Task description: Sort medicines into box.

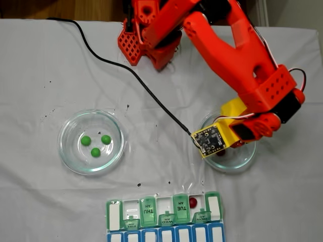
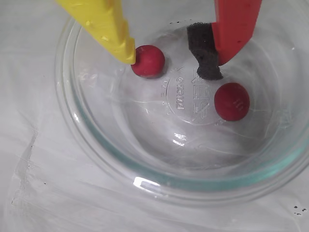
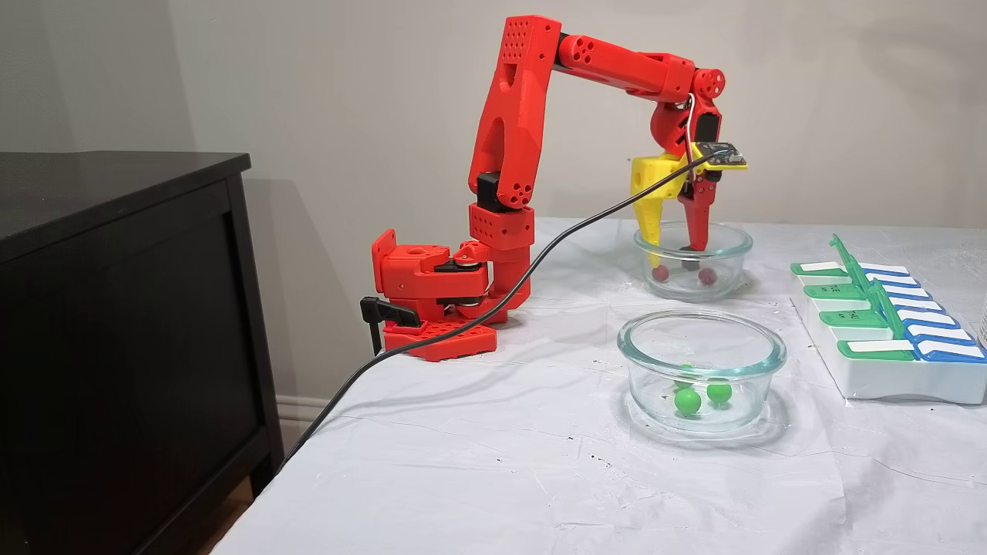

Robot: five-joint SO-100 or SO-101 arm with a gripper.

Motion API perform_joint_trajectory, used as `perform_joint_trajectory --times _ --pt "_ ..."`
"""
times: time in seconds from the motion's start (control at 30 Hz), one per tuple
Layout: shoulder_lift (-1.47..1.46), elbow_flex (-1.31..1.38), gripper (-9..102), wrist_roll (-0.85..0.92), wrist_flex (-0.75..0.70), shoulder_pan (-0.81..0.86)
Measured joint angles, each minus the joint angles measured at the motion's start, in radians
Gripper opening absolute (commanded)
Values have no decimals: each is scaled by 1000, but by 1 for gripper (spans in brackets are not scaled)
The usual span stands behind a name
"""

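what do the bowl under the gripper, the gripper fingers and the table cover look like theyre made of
Bowl: clear glass, apparently, with a greenish rim and embossed lettering on its base.
Gripper fingers: matte moulded or printed plastic, one yellow, one red with a dark pad that looks like foam or felt.
Table cover: thin white sheet, creased; plastic or paper, hard to tell.

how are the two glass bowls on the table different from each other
The near bowl holds three green balls; the far bowl holds two red balls. The gripper reaches into the far bowl, open, its yellow finger touching one red ball; nothing reaches into the near bowl. Both are round, clear glass.
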State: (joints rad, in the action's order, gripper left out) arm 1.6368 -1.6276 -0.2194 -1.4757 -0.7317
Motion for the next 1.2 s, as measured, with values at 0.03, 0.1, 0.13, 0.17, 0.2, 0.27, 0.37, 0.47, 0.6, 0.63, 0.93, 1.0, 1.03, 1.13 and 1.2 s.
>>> perform_joint_trajectory --times 0.03,0.1,0.13,0.17,0.2,0.27,0.37,0.47,0.6,0.63,0.93,1.0,1.03,1.13,1.2 --pt "0 0 22 -3 0 -2" --pt "0 2 22 -11 0 -5" --pt "0 6 22 -12 -2 -5" --pt "0 11 22 -17 -8 -6" --pt "0 14 22 -20 -12 -11" --pt "0 18 21 -28 -14 -20" --pt "0 18 21 -38 -14 -31" --pt "0 18 21 -48 -14 -34" --pt "0 18 21 -49 -14 -34" --pt "0 18 21 -49 -14 -34" --pt "-29 18 22 -49 -14 -40" --pt "-40 18 21 -49 -14 -40" --pt "-43 18 21 -49 -14 -40" --pt "-48 18 21 -46 -14 -40" --pt "-48 18 21 -38 -14 -40"
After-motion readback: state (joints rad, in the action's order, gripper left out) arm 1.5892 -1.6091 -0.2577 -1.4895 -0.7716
